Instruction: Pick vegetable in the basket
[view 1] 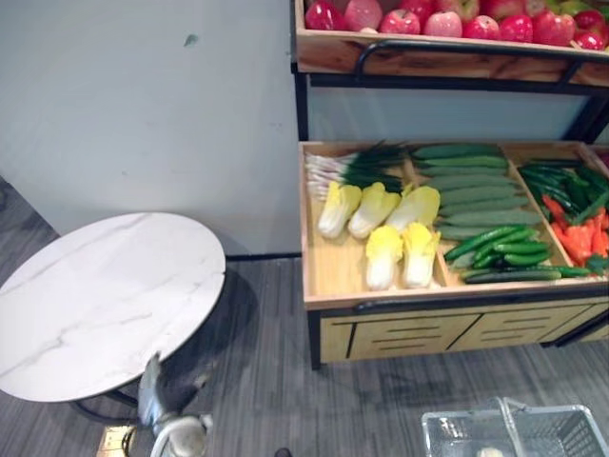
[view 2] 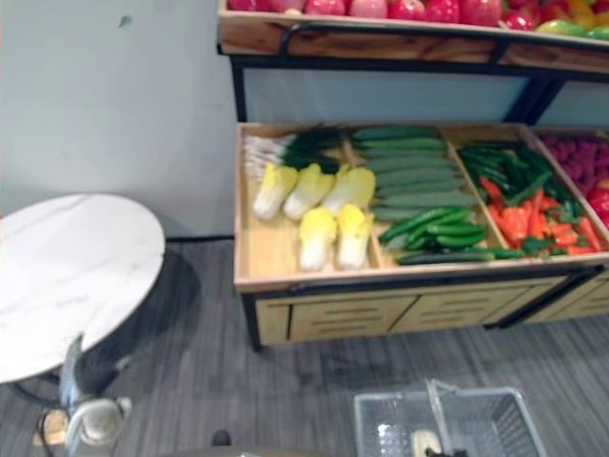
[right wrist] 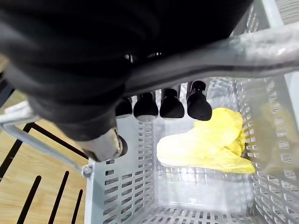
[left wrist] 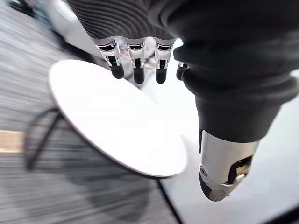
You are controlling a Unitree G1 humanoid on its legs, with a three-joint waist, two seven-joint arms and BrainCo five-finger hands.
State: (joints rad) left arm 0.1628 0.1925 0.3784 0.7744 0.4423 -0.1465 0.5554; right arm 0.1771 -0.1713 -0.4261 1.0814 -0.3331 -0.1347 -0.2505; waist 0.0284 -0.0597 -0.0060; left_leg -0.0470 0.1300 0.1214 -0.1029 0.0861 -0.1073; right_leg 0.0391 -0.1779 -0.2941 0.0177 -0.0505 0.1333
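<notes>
Yellow cabbage [right wrist: 205,145] in grey basket [right wrist: 117,196], just below right hand [right wrist: 145,106] clenched round its handle [right wrist: 261,46]; left hand [left wrist: 138,70] relaxed

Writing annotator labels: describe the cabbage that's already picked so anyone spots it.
In front of the wooden stand, at the near right, is a grey mesh basket, the right hand curled round its handle. One cabbage lies inside. Unlike the five shelf cabbages, it lies alone in the basket.

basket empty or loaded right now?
Loaded. The right wrist view shows one yellow cabbage lying on the floor of the basket, below the right hand, whose fingers curl round the handle.
</notes>
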